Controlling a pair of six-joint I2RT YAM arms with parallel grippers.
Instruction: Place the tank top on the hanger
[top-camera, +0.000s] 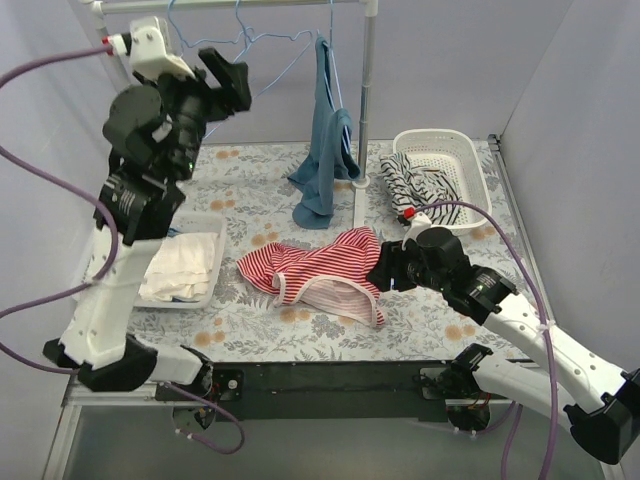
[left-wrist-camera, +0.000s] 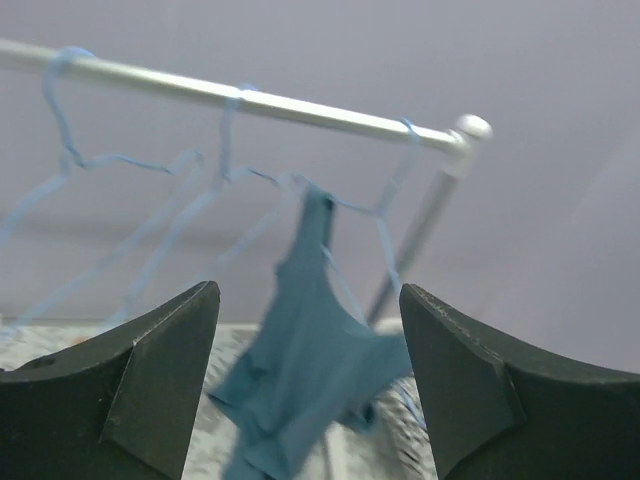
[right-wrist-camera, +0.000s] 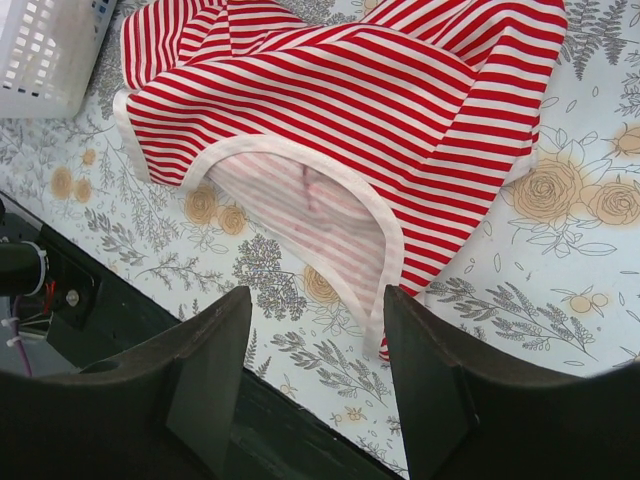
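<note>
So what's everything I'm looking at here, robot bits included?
tank top: one, red-and-white stripes, crumpled mid-table
hangers: three, light-blue wire, on the rail
rail: one, silver, at the back
teal garment: one, teal-blue, hanging from the rightmost hanger
striped garment: one, black-and-white, draped over the basket's edge
basket: one, white, back right
tray: one, pale, left side
cloth: one, white, in the tray
left gripper: black, open, raised near the rail
right gripper: black, open, over the tank top
</note>
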